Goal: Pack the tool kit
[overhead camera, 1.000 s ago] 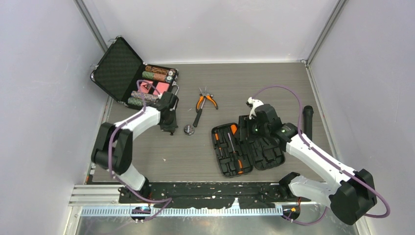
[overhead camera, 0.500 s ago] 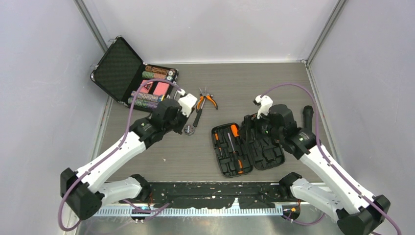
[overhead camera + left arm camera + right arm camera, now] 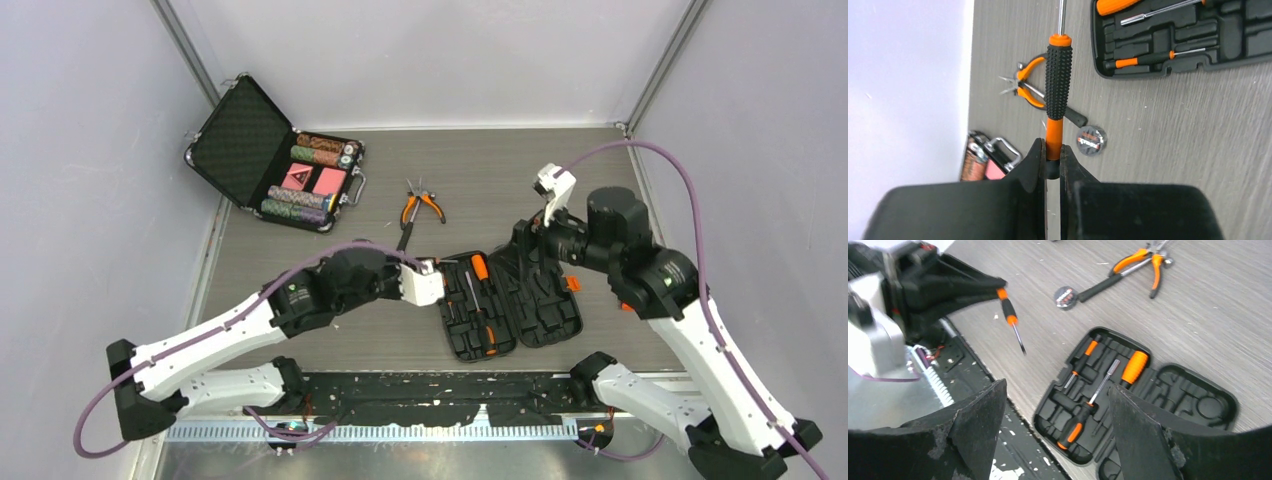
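Screwdriver [image 3: 1058, 80], knurled black grip, pinched in left claw [image 3: 1052, 156].

No legible text; print on round disc [image 3: 1091, 140] too blurred.

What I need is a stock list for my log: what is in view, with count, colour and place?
tool kit case: one, black, open flat, centre-right.
slotted screwdrivers: three showing, orange and black, in the case's left half.
held screwdriver: one, orange and black, clear of the case.
pliers: one, orange handles, behind the case.
black-handled tool: one, lying against the pliers.
round disc: one, dark, by that handle's end.
poker briefcase: one, black, open, far left corner, with chips and red cards.
left gripper: shut on the held screwdriver's end.
right gripper: open, over the case.
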`<state>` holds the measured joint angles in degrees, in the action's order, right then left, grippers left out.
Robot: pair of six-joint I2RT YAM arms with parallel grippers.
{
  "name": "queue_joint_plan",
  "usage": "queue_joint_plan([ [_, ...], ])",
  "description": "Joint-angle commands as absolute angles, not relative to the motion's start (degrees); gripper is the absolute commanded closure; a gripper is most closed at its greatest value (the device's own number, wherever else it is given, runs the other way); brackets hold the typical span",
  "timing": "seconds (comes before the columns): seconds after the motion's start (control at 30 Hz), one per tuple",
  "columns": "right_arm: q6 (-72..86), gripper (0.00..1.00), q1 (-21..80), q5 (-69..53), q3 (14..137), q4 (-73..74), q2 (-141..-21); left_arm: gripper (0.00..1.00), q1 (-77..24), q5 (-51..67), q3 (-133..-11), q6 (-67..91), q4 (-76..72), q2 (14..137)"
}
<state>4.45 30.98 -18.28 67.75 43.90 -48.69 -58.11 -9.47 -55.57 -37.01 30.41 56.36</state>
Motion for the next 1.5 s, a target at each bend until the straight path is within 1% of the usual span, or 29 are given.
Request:
queue_joint_plan([
  [0.0, 5.44, 0.22, 30.85, -28.05, 74.93, 48.98, -55.56, 1.00, -63.98, -17.91, -56.33, -52.37, 27.78, 59.06],
  [0.1, 6.13, 0.26, 31.14, -33.02, 76.90, 50.54, -58.91, 1.00, -66.66, -20.16, -57.24, -56.53, 27.07, 60.99],
  [0.23, 7.79, 0.34, 32.62, -36.06, 77.20, 50.12, -62.30, 1.00, -68.93, -20.27, -58.45, -58.92, 26.31, 62.93],
  [0.3, 7.76, 0.35, 34.34, -36.74, 77.22, 50.23, -64.19, 1.00, -69.87, -19.72, -59.03, -58.90, 26.37, 63.74],
  [0.4, 7.67, 0.36, 36.80, -36.13, 76.79, 50.18, -66.19, 1.00, -71.51, -18.02, -59.19, -58.85, 26.28, 64.22],
  [0.53, 8.30, 0.41, 38.51, -34.74, 75.27, 48.74, -69.06, 1.00, -72.27, -16.49, -59.27, -58.54, 26.01, 64.44],
  [0.67, 8.45, 0.50, 40.22, -34.83, 75.17, 47.75, -72.52, 1.00, -72.49, -15.32, -59.09, -58.45, 25.94, 64.24],
  [0.9, 8.05, 0.61, 41.43, -32.90, 74.56, 47.72, -76.02, 1.00, -72.51, -13.64, -58.53, -58.56, 24.39, 63.81],
  [1.07, 7.94, 0.78, 41.53, -32.15, 73.90, 47.61, -76.36, 1.00, -72.51, -13.40, -58.22, -58.95, 24.14, 64.05],
  [1.17, 7.80, 0.92, 41.47, -31.66, 73.92, 47.59, -76.32, 1.00, -72.51, -14.21, -57.42, -59.14, 22.95, 64.07],
  [1.23, 7.74, 0.94, 41.48, -30.60, 73.85, 47.64, -76.20, 0.93, -72.51, -15.17, -56.49, -59.24, 21.46, 64.11],
  [1.3, 8.00, 0.95, 41.47, -28.46, 73.73, 47.59, -76.19, 0.80, -72.51, -16.81, -55.49, -59.24, 19.94, 64.16],
  [1.33, 8.39, 0.95, 41.48, -26.74, 73.69, 47.53, -76.24, 0.70, -72.46, -17.48, -55.20, -59.19, 19.83, 64.16],
  [1.4, 9.50, 0.95, 41.41, -23.62, 73.34, 47.24, -76.48, 0.45, -71.94, -19.02, -54.90, -58.34, 19.46, 64.33],
  [1.47, 11.07, 0.95, 41.44, -19.85, 72.93, 46.84, -77.03, 0.27, -71.06, -20.01, -54.65, -56.69, 19.28, 64.14],
])
